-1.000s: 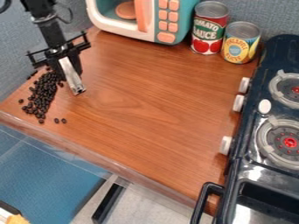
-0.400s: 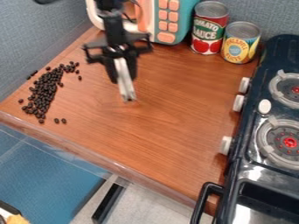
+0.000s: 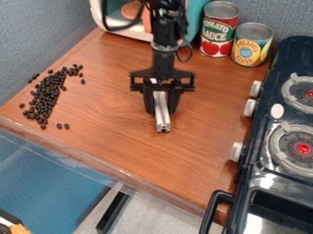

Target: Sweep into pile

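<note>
The black gripper (image 3: pixel 161 108) hangs over the middle of the wooden counter, pointing down. It is shut on a narrow silvery-white bar (image 3: pixel 161 114), whose lower end sticks out below the fingers. Black beans (image 3: pixel 45 98) lie in a long, slanting heap at the counter's left side, well to the left of the gripper. A few strays sit around the heap, two of them near its lower right. Whether the bar's lower end touches the counter, I cannot tell.
A toy microwave (image 3: pixel 128 23) stands behind the arm. Beside it are a red tomato can (image 3: pixel 219 29) and a yellow can (image 3: pixel 252 45). The toy stove (image 3: pixel 275 146) takes up the right side, its black handle (image 3: pixel 215 210) near the counter's front (image 3: pixel 147 185).
My gripper has moved right and toward the front, from beside the beans to mid-counter, with the bar still held. The heap's upper part, earlier behind the gripper, is uncovered.
</note>
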